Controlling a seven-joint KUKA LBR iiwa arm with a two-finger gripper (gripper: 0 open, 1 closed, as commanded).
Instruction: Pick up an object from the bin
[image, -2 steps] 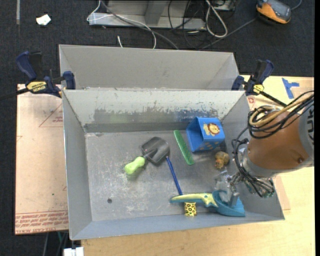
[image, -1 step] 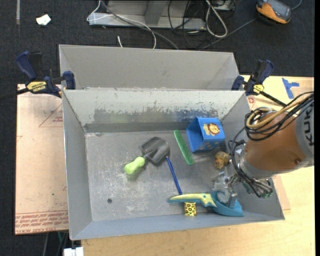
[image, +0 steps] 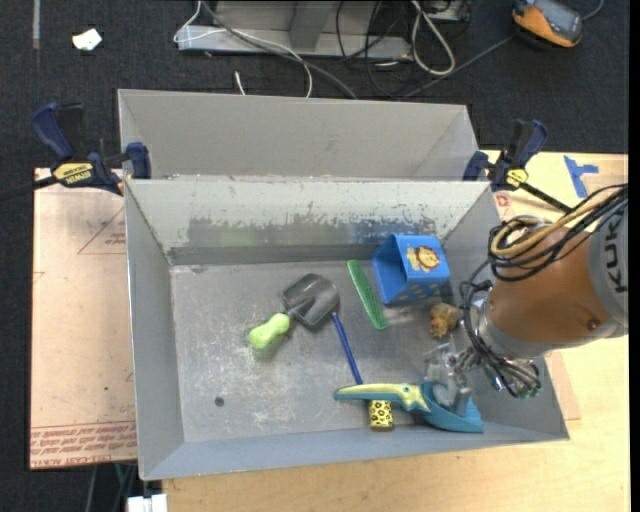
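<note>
Free room and obstructions in the bin (image: 150, 300): left part of the floor (image: 215, 375) bare and open from above; centre taken by a grey scoop with a green handle (image: 300, 308) and a thin blue rod (image: 346, 350); far corner at the view's right blocked by a blue box (image: 410, 268), a green comb-like strip (image: 366, 295) just beside it; near right corner crowded by a yellow-and-teal toy (image: 400, 396), a spotted yellow block (image: 380, 413) and the arm (image: 545, 300); sloping walls narrow the floor's edges.

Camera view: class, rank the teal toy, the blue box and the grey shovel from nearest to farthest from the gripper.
1. Teal toy, by the near wall, right beside the gripper.
2. Blue box, toward the far wall.
3. Grey shovel, mid-bin, view's left.
</note>
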